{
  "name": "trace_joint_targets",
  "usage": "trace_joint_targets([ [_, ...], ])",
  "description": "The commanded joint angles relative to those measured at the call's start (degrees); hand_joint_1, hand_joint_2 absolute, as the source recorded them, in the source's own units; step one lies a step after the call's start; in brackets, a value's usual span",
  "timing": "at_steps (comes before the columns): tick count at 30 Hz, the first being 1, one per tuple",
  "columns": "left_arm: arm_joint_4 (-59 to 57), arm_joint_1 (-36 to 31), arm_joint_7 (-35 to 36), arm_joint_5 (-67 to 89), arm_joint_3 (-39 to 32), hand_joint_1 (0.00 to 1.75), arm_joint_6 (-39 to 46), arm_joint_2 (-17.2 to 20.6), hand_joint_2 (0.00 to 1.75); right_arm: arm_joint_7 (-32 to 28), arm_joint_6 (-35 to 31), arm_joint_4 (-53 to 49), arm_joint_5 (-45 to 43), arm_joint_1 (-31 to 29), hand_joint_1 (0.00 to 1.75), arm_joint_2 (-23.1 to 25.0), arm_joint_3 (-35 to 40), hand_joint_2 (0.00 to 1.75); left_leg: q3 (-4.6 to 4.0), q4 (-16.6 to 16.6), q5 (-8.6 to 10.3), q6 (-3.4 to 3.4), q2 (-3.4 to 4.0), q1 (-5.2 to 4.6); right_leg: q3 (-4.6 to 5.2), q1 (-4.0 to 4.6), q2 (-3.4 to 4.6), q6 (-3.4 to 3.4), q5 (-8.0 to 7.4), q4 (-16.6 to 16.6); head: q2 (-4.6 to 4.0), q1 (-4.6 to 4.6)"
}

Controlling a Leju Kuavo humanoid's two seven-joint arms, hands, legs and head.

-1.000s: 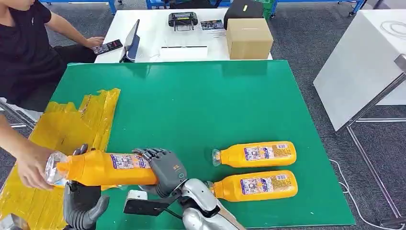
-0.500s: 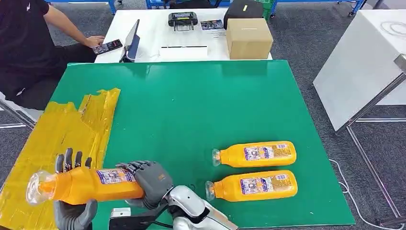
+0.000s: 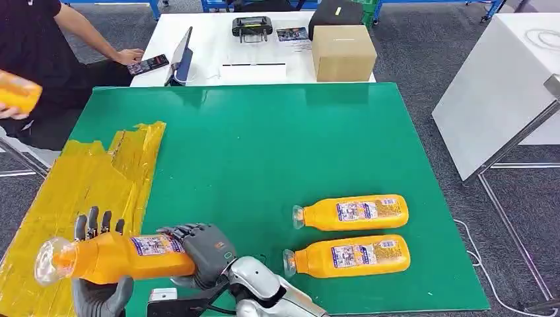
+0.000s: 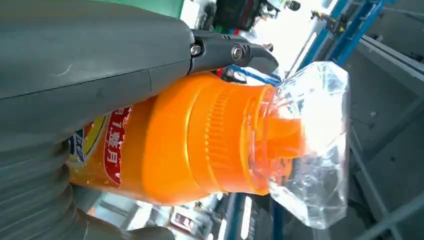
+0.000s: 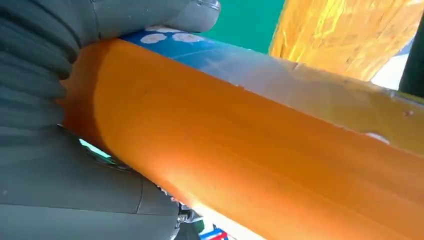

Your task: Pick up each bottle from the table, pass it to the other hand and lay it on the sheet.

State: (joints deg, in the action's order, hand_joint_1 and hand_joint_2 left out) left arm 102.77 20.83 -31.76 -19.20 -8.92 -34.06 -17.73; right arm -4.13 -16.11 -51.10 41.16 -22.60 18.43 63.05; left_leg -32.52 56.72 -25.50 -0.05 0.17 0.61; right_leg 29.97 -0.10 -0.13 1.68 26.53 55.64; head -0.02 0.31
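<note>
The handover is under way. One bottle (image 3: 115,256) hangs in the air at about 7 o'clock in the head view, lying level with its clear cap toward 9 o'clock, above the near edge of the yellow sheet (image 3: 86,178). Two more bottles wait on the green table (image 3: 277,145) at about 5 o'clock: the farther bottle (image 3: 351,212) and the nearer bottle (image 3: 349,256), side by side and just apart, caps pointing toward 9 o'clock. No bottle lies on the sheet as far as the head view shows, so I judge that all three placements are left to do. At 9 o'clock a person holds another orange bottle (image 3: 18,91) at the picture's edge.

The right hand (image 3: 201,254) reaches across from 6 o'clock, its fingers wrapped over the base end of the lifted bottle in a firm hold; its wrist view shows the thumb pressed on the label. The left hand (image 3: 99,290) comes up under the cap end, palm cupped beneath the shoulder of the bottle, with its fingers (image 3: 92,223) rising behind the bottle. In the left wrist view a finger lies along the neck. It touches the bottle, but the hand's grip has not closed. The right hand looks to carry the weight.
</note>
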Motion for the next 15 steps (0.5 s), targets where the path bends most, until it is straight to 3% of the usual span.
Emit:
trace_joint_targets([
  [1,-2.34,-2.28,-0.15,5.44,2.17,0.28,1.67,1.55,1.75,-0.67,1.96,1.6,0.74,-1.03,1.73,1.57,9.19,1.75,0.18,-0.05,-0.07,0.02,-0.02,0.02,-0.19,0.03,0.0,-0.02,0.05,-0.07,0.0,-0.02],
  [2,-2.31,-2.32,-0.24,5.54,1.96,1.75,1.76,1.49,1.75,-0.65,1.99,1.62,0.75,-1.0,1.71,1.57,9.1,1.75,0.15,-0.05,-0.05,0.02,-0.03,0.02,-0.17,0.02,-0.02,-0.02,0.04,-0.07,0.0,0.0],
  [15,-1.85,-2.34,-1.19,6.45,0.83,1.75,0.42,0.74,1.75,-0.38,1.28,2.13,0.75,-0.77,1.75,1.57,6.39,1.75,0.08,-0.03,-0.02,0.01,-0.06,0.0,-0.09,0.0,-0.05,-0.01,0.03,-0.04,0.0,0.0],
])
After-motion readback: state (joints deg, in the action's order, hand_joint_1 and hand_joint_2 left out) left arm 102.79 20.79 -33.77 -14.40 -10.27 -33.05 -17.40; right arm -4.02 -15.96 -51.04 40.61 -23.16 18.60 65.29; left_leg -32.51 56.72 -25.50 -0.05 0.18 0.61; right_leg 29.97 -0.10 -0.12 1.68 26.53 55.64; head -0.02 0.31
